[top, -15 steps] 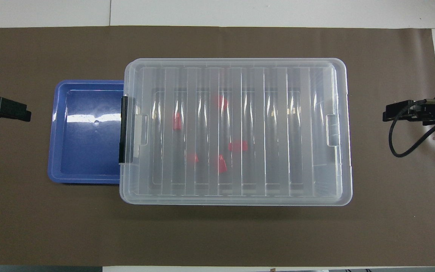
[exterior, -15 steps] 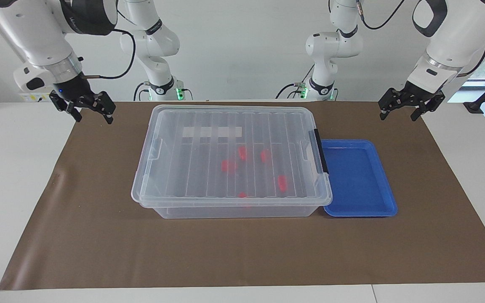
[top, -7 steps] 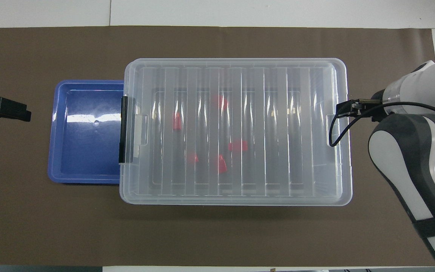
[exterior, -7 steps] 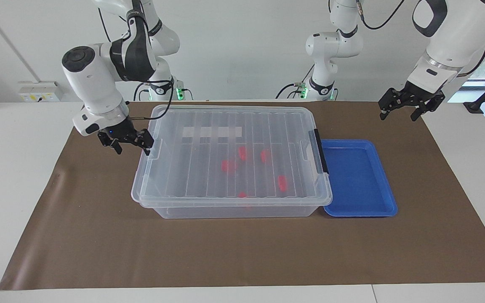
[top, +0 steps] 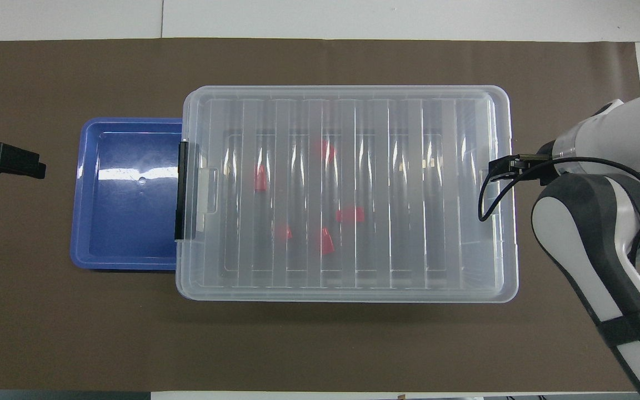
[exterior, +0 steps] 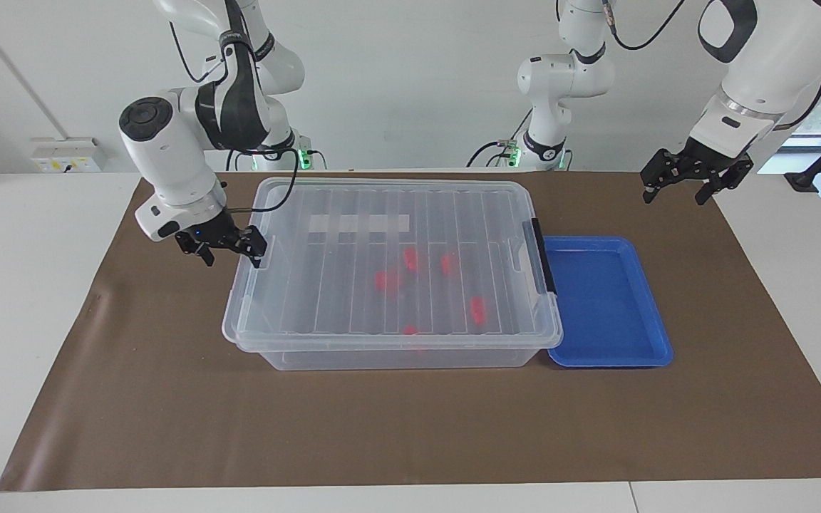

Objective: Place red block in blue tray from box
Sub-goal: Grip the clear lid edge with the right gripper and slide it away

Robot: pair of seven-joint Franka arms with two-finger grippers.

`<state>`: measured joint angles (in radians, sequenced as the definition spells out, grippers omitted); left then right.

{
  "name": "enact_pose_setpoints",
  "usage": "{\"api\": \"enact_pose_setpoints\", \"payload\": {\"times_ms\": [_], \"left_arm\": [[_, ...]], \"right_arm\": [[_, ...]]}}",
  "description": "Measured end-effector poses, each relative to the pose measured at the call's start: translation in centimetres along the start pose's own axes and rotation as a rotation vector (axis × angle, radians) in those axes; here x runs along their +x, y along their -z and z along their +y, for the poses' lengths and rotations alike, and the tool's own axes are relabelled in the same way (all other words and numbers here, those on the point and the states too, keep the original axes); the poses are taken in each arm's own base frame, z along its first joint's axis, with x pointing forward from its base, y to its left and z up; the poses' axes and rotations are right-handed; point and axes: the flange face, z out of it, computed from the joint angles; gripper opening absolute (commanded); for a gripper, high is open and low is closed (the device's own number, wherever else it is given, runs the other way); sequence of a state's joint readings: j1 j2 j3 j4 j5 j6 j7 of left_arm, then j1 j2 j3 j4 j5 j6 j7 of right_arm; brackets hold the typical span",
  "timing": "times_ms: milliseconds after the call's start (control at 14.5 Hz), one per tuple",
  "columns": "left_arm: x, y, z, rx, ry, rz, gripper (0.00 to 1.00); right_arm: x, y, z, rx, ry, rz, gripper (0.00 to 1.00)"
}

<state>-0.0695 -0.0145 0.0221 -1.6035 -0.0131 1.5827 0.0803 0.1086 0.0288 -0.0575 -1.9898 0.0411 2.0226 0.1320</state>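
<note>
The clear box (exterior: pixel 339 299) (top: pixel 420 194) stands mid-table with its ribbed lid on. Several red blocks lie inside it, blurred through the lid; one red block (exterior: pixel 478 310) (top: pixel 260 179) is the closest to the tray's end. The blue tray (exterior: pixel 603 313) (top: pixel 125 222) sits empty against the box's end toward the left arm. My right gripper (exterior: pixel 232 255) (top: pixel 503 166) is open at the box's other end, one finger by the lid's edge tab; whether it touches is unclear. My left gripper (exterior: pixel 674 194) (top: pixel 31 165) waits open above the brown mat, beside the tray.
A black latch clip (exterior: pixel 543 256) (top: pixel 180 189) runs down the box's end next to the tray. A brown mat (exterior: pixel 168 399) covers the table under everything. The right arm's cable (top: pixel 489 200) loops over the lid's end.
The right arm swung in from the table's end and came down to the box's lid edge, creeping a little closer in the last half second. The left arm stayed still.
</note>
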Motion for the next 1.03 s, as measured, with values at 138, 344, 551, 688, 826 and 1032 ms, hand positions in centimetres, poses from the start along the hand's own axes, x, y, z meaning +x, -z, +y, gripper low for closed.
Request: {"api": "enact_pose_setpoints", "payload": {"times_ms": [138,344,551,688,826,1032], "left_arm": [[0.0,0.0,0.0,0.0,0.0,0.0,1.0],[0.0,0.0,0.0,0.0,0.0,0.0,1.0],[0.0,0.0,0.0,0.0,0.0,0.0,1.0],[0.0,0.0,0.0,0.0,0.0,0.0,1.0],[0.0,0.0,0.0,0.0,0.0,0.0,1.0],[0.0,0.0,0.0,0.0,0.0,0.0,1.0]], "right_arm": [[-0.2,0.0,0.6,0.0,0.006,-0.001,1.0],[-0.3,0.2,2.3,0.001,0.038,0.0,1.0],[-0.2,0.0,4.6,0.001,0.051,-0.003,1.0],[-0.2,0.1,5.6,0.001,0.065,-0.001,1.0],[-0.1,0.2,6.4,0.001,0.082,0.0,1.0],[-0.1,0.3,8.4,-0.006,0.116,0.001,1.0]]}}
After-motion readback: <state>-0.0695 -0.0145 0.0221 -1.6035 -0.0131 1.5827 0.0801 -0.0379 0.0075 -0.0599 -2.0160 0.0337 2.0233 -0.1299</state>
